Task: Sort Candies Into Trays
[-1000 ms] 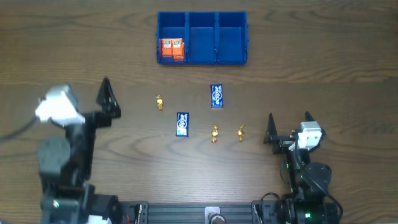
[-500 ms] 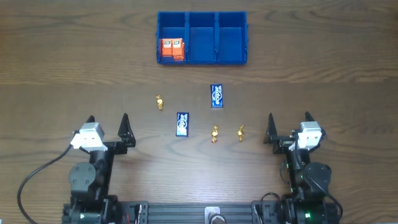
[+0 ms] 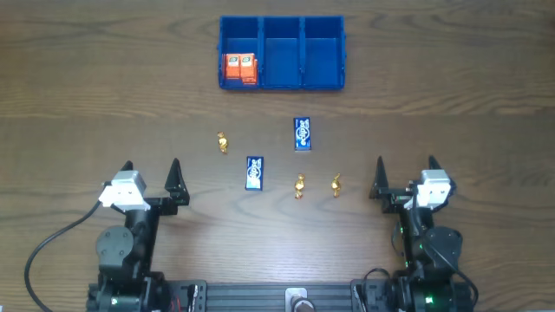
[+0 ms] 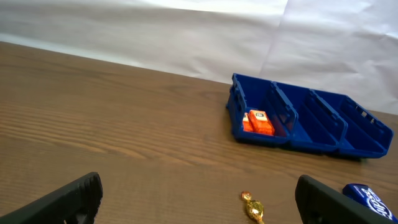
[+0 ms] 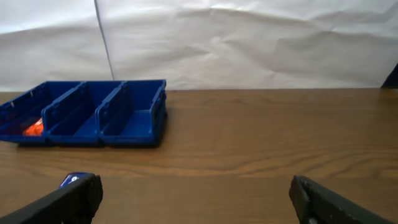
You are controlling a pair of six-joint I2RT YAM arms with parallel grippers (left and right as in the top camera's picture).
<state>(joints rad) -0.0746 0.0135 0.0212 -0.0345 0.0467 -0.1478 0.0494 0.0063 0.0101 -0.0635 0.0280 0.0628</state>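
A blue tray (image 3: 282, 53) with three compartments stands at the far middle; two orange candies (image 3: 240, 68) lie in its left compartment. On the table lie two blue wrapped candies (image 3: 302, 133) (image 3: 254, 172) and three small gold candies (image 3: 222, 141) (image 3: 299, 185) (image 3: 336, 184). My left gripper (image 3: 150, 172) rests low at the near left, open and empty. My right gripper (image 3: 405, 171) rests at the near right, open and empty. The left wrist view shows the tray (image 4: 308, 118), the orange candies (image 4: 258, 122), a gold candy (image 4: 252, 207) and a blue candy (image 4: 366, 198). The right wrist view shows the tray (image 5: 87, 113).
Brown wooden table (image 3: 468, 113) with bare room left and right of the candies. A black cable (image 3: 48, 247) loops beside the left arm's base. A white backdrop (image 5: 249, 43) stands behind the table's far edge.
The left arm has drawn back from a raised position to its low rest pose at the near left and then held still. The right arm and the candies have not moved.
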